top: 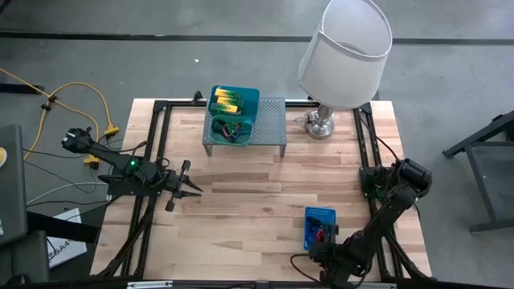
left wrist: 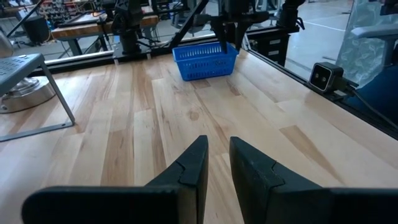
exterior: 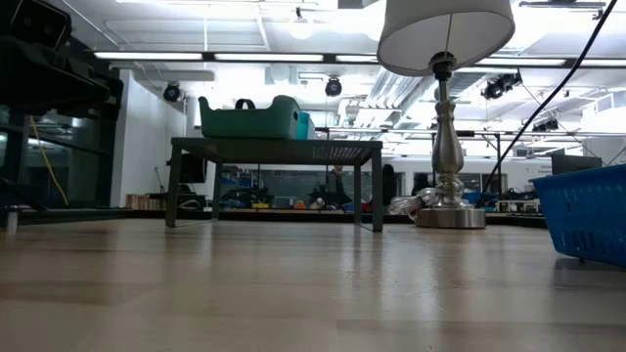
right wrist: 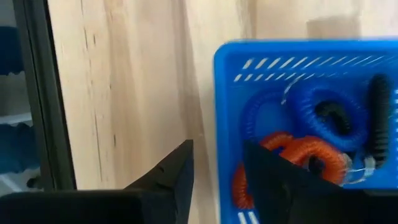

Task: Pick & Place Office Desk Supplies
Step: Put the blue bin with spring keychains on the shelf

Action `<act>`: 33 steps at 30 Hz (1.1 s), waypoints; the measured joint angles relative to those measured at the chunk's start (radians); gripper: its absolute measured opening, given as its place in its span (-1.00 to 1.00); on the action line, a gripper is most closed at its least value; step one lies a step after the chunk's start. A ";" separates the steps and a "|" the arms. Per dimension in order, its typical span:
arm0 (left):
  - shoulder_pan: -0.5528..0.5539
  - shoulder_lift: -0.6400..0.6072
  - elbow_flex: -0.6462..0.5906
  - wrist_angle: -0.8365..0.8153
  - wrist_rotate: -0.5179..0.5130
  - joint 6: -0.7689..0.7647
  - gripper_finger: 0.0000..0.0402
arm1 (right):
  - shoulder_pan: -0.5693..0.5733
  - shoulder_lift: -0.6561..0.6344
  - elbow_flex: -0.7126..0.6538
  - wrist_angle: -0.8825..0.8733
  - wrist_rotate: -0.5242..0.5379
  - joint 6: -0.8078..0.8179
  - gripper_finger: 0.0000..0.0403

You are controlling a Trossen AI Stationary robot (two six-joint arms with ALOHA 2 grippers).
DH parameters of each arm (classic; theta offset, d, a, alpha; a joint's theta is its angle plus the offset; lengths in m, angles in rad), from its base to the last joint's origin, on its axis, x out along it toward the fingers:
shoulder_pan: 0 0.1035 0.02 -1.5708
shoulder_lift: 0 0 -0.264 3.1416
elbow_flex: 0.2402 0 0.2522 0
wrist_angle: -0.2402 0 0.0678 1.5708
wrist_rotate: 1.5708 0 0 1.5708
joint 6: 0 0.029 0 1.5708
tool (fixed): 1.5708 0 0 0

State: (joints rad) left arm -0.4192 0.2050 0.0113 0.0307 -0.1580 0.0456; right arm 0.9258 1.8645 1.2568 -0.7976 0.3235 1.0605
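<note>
Blue basket (top: 320, 226) is seated at the table's (top: 241, 209) right-front, with red (right wrist: 292, 152), blue (right wrist: 323, 106) and black (right wrist: 378, 118) band loops inside. Right gripper (right wrist: 217, 168) is held over its rim, fingers parted, nothing gripped. Teal trays (top: 233, 116) with yellow-green blocks (top: 227, 101) are seated on the riser (top: 269, 124) beside the lamp (top: 341, 56). Left gripper (top: 191, 190) is parked mid-left, fingers slightly apart, empty.

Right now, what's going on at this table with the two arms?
Neither arm holds anything. The right gripper hangs open over the rim of the blue mesh basket, which holds red, blue and black band loops. The left gripper waits open over bare wood. The teal trays sit on the grey riser shelf.
</note>
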 joint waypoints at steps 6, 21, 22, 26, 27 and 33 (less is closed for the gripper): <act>0.000 0.000 0.000 0.000 0.000 0.000 -0.70 | -0.019 0.022 0.001 0.001 -0.044 -0.003 -0.54; 0.000 0.000 0.000 0.000 0.000 0.000 -0.70 | -0.032 0.024 0.001 -0.005 -0.070 -0.011 -0.98; 0.000 0.000 0.000 0.000 0.000 0.000 -0.70 | -0.032 0.024 0.001 -0.005 -0.071 -0.010 -0.98; 0.000 0.000 0.000 0.000 0.000 0.000 -0.70 | -0.032 0.024 0.000 -0.005 -0.071 -0.010 -0.99; 0.000 0.000 0.000 0.000 0.000 0.000 -0.70 | -0.032 0.024 0.001 -0.005 -0.071 -0.010 -0.99; 0.000 0.000 0.000 0.000 0.000 0.000 -0.70 | -0.045 0.016 0.031 -0.058 -0.091 -0.014 -0.99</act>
State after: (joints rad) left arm -0.4194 0.2050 0.0113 0.0303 -0.1581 0.0456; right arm 0.8804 1.8801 1.2879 -0.8558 0.2326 1.0460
